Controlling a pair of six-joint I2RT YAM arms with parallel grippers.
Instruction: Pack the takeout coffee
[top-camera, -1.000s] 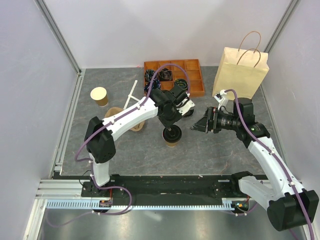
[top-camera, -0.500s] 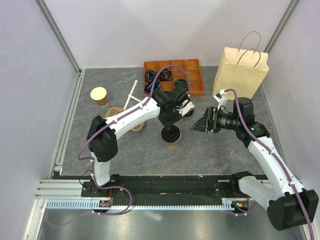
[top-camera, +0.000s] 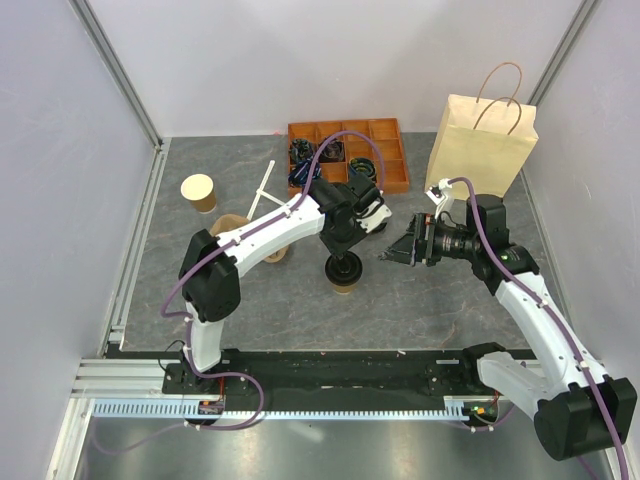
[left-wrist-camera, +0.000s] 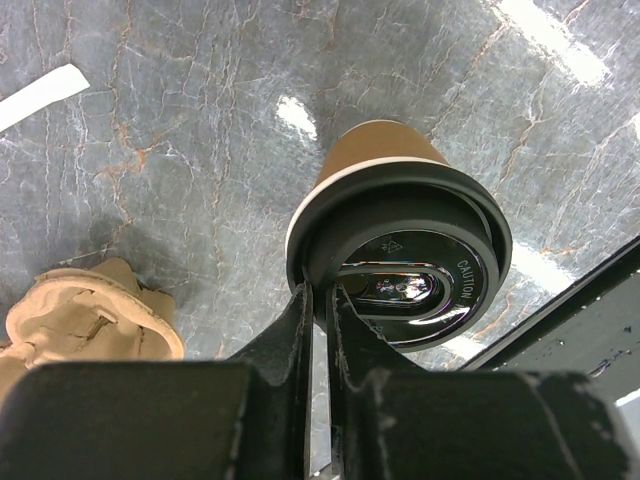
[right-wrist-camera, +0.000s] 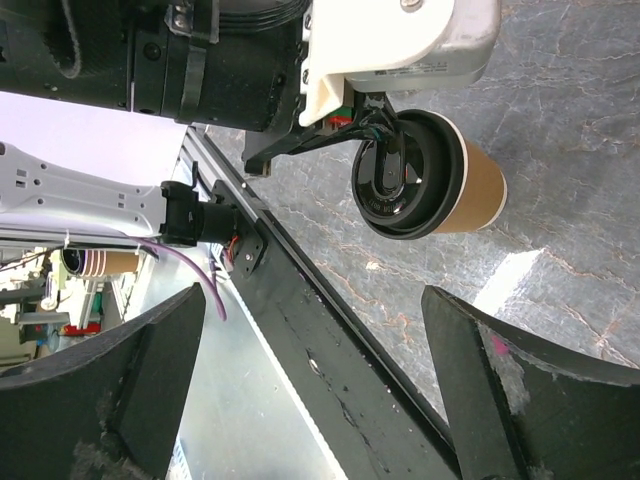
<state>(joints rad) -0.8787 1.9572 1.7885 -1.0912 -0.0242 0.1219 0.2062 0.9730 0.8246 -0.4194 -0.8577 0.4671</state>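
The takeout coffee (top-camera: 344, 272), a brown paper cup with a black lid, stands upright on the grey table in the middle. My left gripper (top-camera: 343, 260) reaches down onto it from above. In the left wrist view its two fingers (left-wrist-camera: 300, 320) are nearly together, with the near rim of the lid (left-wrist-camera: 400, 250) under the tips of the left gripper (left-wrist-camera: 322, 296). My right gripper (top-camera: 388, 255) hovers just right of the cup, pointing at it, jaws wide apart and holding nothing. In the right wrist view the cup (right-wrist-camera: 440, 175) lies ahead of the right gripper (right-wrist-camera: 312, 295), beyond its fingertips.
A tan paper bag (top-camera: 482, 140) with handles stands at the back right. An orange compartment tray (top-camera: 388, 168) sits behind the cup. A lidless brown cup (top-camera: 199, 192), a pulp cup carrier (top-camera: 232, 226) and a white stick (top-camera: 262, 190) lie to the left.
The left arm's elbow and forearm have shifted slightly to the right while its gripper stayed on the lid. The cup and the right arm have hardly moved.
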